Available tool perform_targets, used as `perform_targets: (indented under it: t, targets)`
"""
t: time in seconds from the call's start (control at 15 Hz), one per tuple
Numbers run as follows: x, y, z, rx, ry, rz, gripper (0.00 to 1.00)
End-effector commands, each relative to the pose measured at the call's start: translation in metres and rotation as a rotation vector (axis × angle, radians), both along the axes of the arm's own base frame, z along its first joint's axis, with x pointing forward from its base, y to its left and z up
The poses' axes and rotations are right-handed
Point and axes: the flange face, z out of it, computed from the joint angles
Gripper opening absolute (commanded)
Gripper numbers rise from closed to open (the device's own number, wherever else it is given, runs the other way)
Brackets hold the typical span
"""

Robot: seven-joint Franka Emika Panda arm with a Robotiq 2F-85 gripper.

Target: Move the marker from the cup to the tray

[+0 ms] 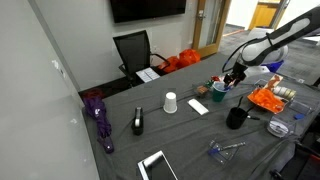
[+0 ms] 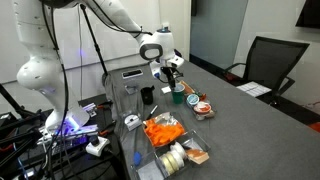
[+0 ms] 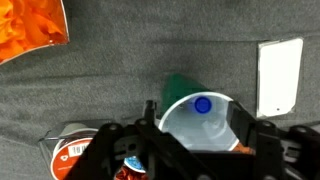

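Observation:
The teal-green cup [image 3: 180, 88] stands on the grey table, seen from above in the wrist view with a pale inside. The marker [image 3: 203, 105] stands in it, its blue end showing. My gripper [image 3: 198, 125] is open right above the cup, with one finger on each side of the rim and nothing held. In both exterior views the gripper [image 1: 232, 78] [image 2: 172, 70] hangs just over the cup [image 1: 218, 93] [image 2: 179, 96]. The orange tray [image 1: 268, 99] [image 2: 163, 130] [image 3: 35, 25] lies a short way off and has things in it.
A black cup [image 1: 236, 117] [image 2: 147, 95] stands near the teal cup. A white paper cup [image 1: 170, 102] and a white card [image 1: 198, 107] [image 3: 279, 75] lie beside it. A round tin [image 3: 70, 150] sits close by. A purple umbrella [image 1: 98, 115] lies at the far table end.

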Motion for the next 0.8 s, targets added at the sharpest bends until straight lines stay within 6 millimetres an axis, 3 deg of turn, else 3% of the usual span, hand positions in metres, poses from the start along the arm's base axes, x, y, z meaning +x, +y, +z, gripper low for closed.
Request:
perform_targets:
  t: [0.0,0.4,0.73]
  targets:
    - [0.003,-0.005,-0.008,-0.017,-0.012,-0.006,0.45]
    - [0.001,-0.006,-0.021,-0.032,0.017,-0.007,0.03]
    - [0.000,-0.004,-0.019,-0.025,0.008,-0.008,0.05]
